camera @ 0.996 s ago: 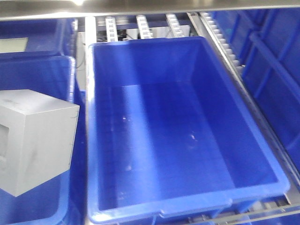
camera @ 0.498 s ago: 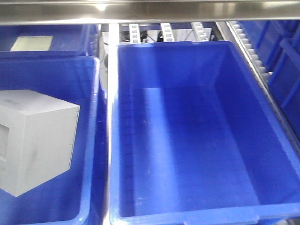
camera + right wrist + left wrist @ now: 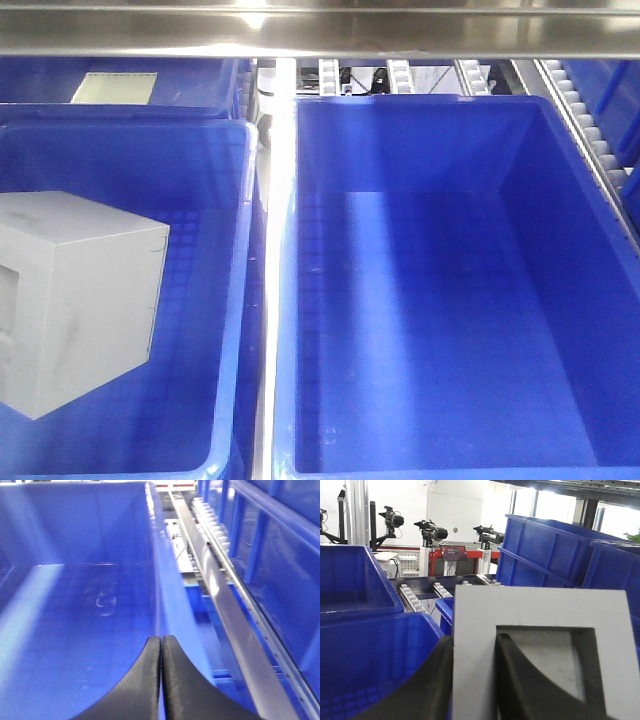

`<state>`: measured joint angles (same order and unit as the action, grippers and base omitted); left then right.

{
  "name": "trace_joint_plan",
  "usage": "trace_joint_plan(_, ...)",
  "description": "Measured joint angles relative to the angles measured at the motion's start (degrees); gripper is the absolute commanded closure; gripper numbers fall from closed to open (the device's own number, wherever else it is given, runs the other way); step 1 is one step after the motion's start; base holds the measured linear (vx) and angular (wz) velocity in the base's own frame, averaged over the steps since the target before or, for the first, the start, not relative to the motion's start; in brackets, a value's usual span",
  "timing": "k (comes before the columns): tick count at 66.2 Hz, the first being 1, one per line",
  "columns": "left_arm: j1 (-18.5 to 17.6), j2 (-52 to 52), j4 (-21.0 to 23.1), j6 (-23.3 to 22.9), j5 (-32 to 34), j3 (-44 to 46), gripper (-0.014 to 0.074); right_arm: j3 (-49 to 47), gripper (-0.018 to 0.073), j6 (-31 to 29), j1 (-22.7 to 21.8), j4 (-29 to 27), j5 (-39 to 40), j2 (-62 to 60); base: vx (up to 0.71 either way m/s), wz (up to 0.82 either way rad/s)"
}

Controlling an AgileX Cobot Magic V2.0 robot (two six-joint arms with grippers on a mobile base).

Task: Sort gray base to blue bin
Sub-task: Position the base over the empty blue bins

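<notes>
Left gripper (image 3: 474, 652) clamps a wall of the gray base (image 3: 85, 300), holding it above the blue bin (image 3: 205, 260); right gripper (image 3: 161, 642), pinched empty, hovers over the neighbouring bin (image 3: 450, 330).

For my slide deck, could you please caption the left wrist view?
Left gripper clamps one wall of the gray base, blue bins all around.

A: The base (image 3: 80, 300) is being held at the left, over the left-hand bin (image 3: 232, 250).
B: Just right of that, a second bin (image 3: 285, 300) is being shown, a rail (image 3: 268, 330) being seen between them, a third bin (image 3: 190, 80) behind.
</notes>
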<state>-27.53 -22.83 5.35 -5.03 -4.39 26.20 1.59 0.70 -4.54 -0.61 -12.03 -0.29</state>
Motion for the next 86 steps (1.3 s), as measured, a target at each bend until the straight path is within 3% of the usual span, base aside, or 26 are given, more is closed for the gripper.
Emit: trace_joint_plan(86, 0.0, 0.0, 0.0, 0.0, 0.0, 0.0, 0.0603, 0.0, 0.0564, 0.0, 0.0, 0.0, 0.1, 0.0, 0.00, 0.01)
